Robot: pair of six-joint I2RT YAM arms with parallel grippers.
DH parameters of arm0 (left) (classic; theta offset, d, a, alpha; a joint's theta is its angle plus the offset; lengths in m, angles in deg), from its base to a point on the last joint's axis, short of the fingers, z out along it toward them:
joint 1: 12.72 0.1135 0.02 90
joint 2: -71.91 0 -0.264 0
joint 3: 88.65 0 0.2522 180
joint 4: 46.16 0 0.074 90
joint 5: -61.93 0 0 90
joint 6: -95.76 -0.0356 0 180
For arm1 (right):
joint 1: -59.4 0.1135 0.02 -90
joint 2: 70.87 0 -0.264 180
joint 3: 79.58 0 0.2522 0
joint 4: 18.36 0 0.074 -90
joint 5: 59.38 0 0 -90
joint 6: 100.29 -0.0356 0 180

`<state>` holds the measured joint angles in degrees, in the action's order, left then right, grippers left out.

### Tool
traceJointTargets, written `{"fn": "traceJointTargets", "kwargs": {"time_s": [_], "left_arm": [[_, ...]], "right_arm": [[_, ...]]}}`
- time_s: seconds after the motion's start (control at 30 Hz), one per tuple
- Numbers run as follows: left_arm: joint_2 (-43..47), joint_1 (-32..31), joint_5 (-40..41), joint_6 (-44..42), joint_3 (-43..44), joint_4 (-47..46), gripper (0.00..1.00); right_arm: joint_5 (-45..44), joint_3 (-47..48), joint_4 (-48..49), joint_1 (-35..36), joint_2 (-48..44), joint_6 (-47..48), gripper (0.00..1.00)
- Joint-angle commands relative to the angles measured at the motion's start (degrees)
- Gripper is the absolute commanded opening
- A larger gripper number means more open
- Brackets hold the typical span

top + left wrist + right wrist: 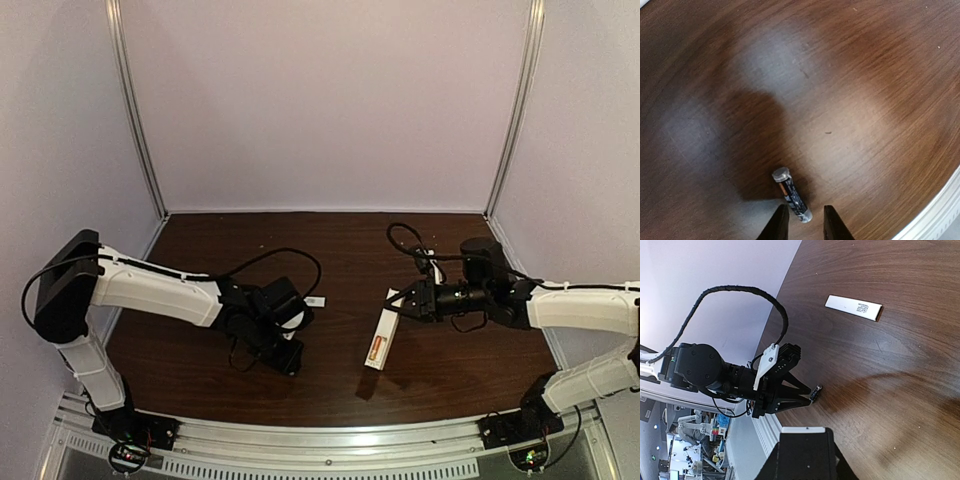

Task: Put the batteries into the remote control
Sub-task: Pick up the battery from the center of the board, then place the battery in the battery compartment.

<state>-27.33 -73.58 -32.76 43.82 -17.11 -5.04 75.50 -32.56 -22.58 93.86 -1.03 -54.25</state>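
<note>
nearest our bases, the left gripper (802, 221) is down at the table (330, 250) with the black battery (791, 195) lying flat, its lower end between the tips and its pale cap pointing away. the jaws stand narrow on either side of that end. a sliver of wood shows between the battery and one tip, so we cannot tell whether they are pinching it yet.

we judge the step in hand to be picking up this second cell. to do it well, we should centre the tips on the barrel rather than on the very end, so it does not pivot or squirt out when squeezed. we should lift only once both pads bear on it.

a little farther out and to the right, the remote control (381, 335) is held angled above the table with the orange battery (376, 348) apparently already in its bay. the right gripper (402, 300) is pinching the remote's far end, and that hold should stay steady as a brace while we bring the black cell alongside the orange one. we cannot read the polarity marks from here.

farther back lies a white strip (853, 307), possibly the cover, well apart from both grippers.
</note>
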Motion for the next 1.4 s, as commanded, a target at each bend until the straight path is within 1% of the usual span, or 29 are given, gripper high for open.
{"fn": "traceJointTargets", "kwargs": {"time_s": [0.0, 0.27, 0.4, 0.47, 0.5, 0.67, 0.83, 0.93, 1.07, 1.37], "left_arm": [[-2.6, -0.4, 2.1, -0.1, 2.5, 2.7, 0.25], [-5.3, -0.5, 3.0, 1.2, 3.6, 6.0, 0.16], [-5.7, -0.5, 3.0, 1.1, 4.0, 6.9, 0.06], [-4.0, -0.5, 1.6, 0.6, 4.7, 6.8, 0.01], [-2.6, -0.6, 0.7, -0.1, 5.1, 6.2, 0.00], [3.9, -1.9, -2.7, -1.3, 9.9, 5.8, 0.00], [5.7, -3.2, -8.7, 0.2, 14.2, 5.2, 0.00], [5.1, -4.2, -10.6, 0.9, 16.5, 4.9, 0.00], [2.7, -5.6, -12.9, 2.2, 19.1, 4.8, 0.00], [-1.9, -7.8, -14.2, 3.3, 21.9, 4.5, 0.00]], "right_arm": [[-1.1, -1.5, 5.1, -0.3, 0.3, -2.5, 0.00], [-0.8, -4.0, 10.7, -0.4, 2.3, -5.4, 0.00], [-1.1, -5.1, 12.7, -0.5, 2.9, -6.7, 0.00], [-1.3, -6.0, 14.8, -0.4, 3.3, -8.0, 0.00], [-1.2, -6.4, 16.0, -0.4, 3.6, -8.7, 0.00], [-2.0, -8.8, 22.9, -0.4, 5.1, -13.1, 0.00], [-2.2, -10.5, 29.1, -0.4, 7.0, -16.8, 0.00], [-2.5, -11.1, 31.5, -0.2, 7.4, -18.1, 0.00], [-3.6, -11.3, 31.6, 0.5, 7.1, -18.6, 0.00], [-6.2, -11.9, 32.3, 2.4, 7.2, -19.7, 0.00]]}}
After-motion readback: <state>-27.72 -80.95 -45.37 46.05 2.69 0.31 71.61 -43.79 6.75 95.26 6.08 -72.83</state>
